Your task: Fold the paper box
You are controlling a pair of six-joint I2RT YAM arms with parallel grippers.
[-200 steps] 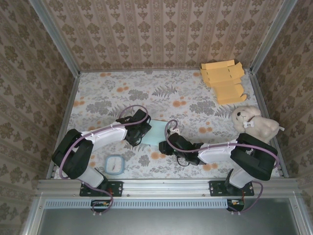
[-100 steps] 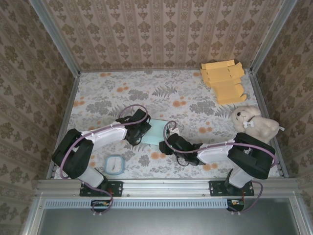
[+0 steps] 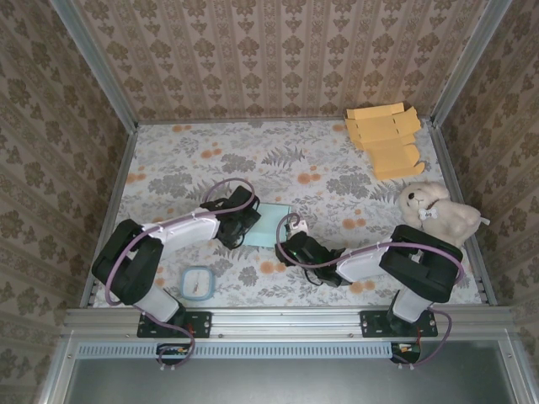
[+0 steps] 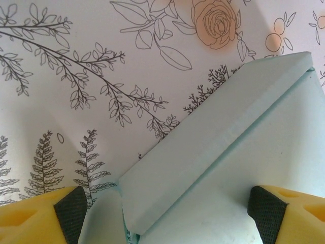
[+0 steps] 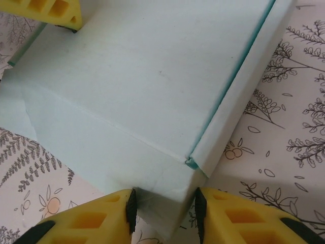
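Floral tabletop; right end effector clamped on pale-green paper box corner; left end effector spread wide astride box edge.

One box, one bear, one container

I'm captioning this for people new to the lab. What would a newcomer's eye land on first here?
The pale green paper box in the middle of the table, with both arms bent in on it: the right gripper pinches one corner, and the left gripper stands open astride a folded edge. Next come the cream teddy bear at the right edge and the orange cardboard sheets in the far right corner.
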